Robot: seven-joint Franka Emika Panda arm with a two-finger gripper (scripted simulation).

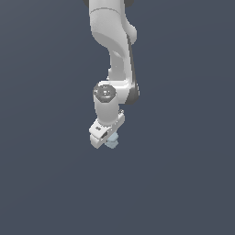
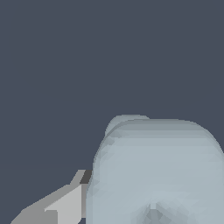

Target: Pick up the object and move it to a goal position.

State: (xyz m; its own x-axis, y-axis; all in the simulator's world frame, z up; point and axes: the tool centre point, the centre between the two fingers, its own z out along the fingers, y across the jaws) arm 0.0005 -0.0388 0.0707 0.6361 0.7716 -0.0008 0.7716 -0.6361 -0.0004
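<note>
In the exterior view we see the white arm (image 1: 114, 55) descending from the top edge of the frame against a uniform dark blue-grey ground (image 1: 46, 183), its wrist ending in a grey-capped joint above the gripper (image 1: 108, 137). In this view the gripper body hides its fingertips, so we can make out only a small part of the object (image 1: 112, 142), a pale blue-grey lump showing just beneath the gripper's lower edge, toward the exterior view's right. The wrist view supplies what the exterior view conceals: here the object (image 2: 157, 170) fills a large share of the picture as a rounded pale mass with a smaller rounded chunk rising behind it, and one grey finger (image 2: 61, 205) lies directly against its side. The opposite finger is not visible in either view. From the contact at the one finger we take the gripper to be clamped on the object, held between its fingers.
</note>
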